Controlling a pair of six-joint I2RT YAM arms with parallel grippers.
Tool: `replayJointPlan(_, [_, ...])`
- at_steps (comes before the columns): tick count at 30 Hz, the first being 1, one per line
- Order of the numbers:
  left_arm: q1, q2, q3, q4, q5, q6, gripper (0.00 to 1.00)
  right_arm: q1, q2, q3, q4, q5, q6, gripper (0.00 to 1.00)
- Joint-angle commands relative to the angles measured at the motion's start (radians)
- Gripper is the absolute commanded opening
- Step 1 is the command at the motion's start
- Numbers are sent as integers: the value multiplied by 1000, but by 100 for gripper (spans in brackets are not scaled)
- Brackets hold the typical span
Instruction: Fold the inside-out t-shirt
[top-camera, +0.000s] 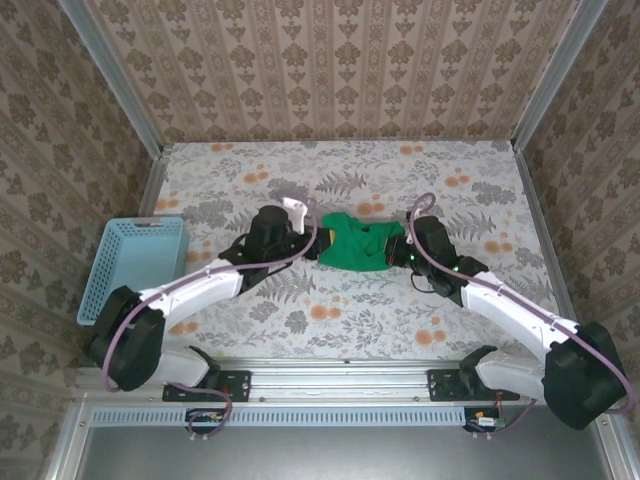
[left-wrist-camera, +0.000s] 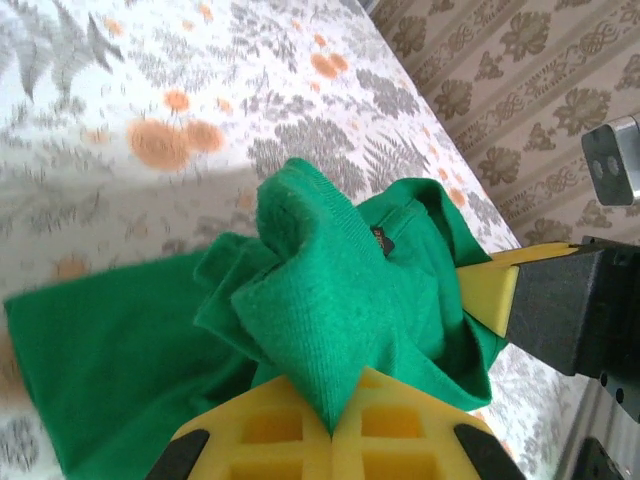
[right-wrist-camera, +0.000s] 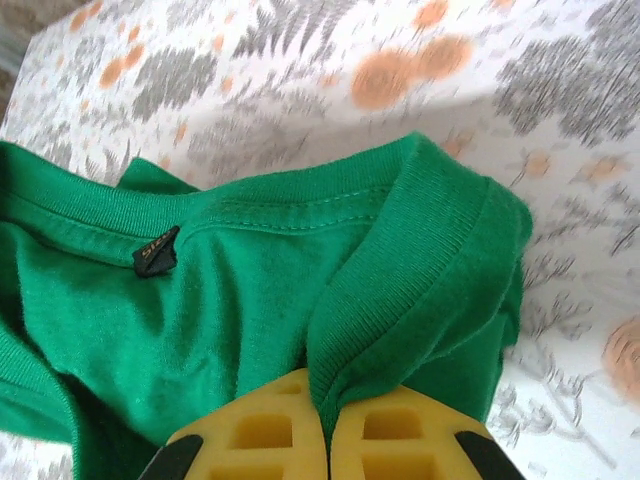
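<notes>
One green t-shirt (top-camera: 352, 243), one light-blue basket (top-camera: 112, 262), two arms (top-camera: 200, 290) with a gripper each. The t-shirt hangs held up over the middle of the flower-patterned table (top-camera: 400, 320), between the two grippers; the basket stands well apart from it at the table's left edge.

The left gripper (left-wrist-camera: 332, 425) has its yellow fingers pressed together with no gap showing – a peak of green cloth rises out of the seam between them, pinched fast. The right gripper (right-wrist-camera: 327, 405) is clamped the same way, its pads meeting on the ribbed neckband (right-wrist-camera: 430, 260), which folds down into the line where they join. One small black label (right-wrist-camera: 156, 254) shows at the neck seam – facing outward
</notes>
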Motion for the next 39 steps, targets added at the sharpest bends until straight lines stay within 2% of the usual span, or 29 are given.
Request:
replayJointPlan(1, [30, 88, 90, -13, -21, 63, 0, -33, 59, 71, -12, 47, -24, 0])
replayJointPlan(9, [95, 324, 258, -49, -45, 67, 1, -92, 298, 204, 33, 40, -91, 0])
replayJointPlan(14, [117, 426, 337, -51, -2, 66, 2, -125, 423, 265, 61, 42, -107, 0])
replayJointPlan(22, [122, 398, 327, -7, 20, 86, 4, -128, 396, 232, 106, 39, -118, 0])
replayJointPlan(30, [139, 508, 412, 39, 54, 100, 8, -129, 434, 236, 142, 137, -154, 0])
replayJointPlan(33, [150, 586, 473, -18, 48, 91, 12, -130, 477, 235, 146, 172, -132, 0])
replayJointPlan(35, [155, 646, 538, -115, 23, 87, 20, -130, 511, 248, 132, 191, -116, 0])
replayJointPlan(37, [160, 698, 598, -184, 32, 95, 31, -135, 541, 275, 109, 202, -117, 9])
replayJointPlan(39, [163, 730, 654, -261, 39, 112, 36, -145, 562, 314, 55, 219, -107, 17])
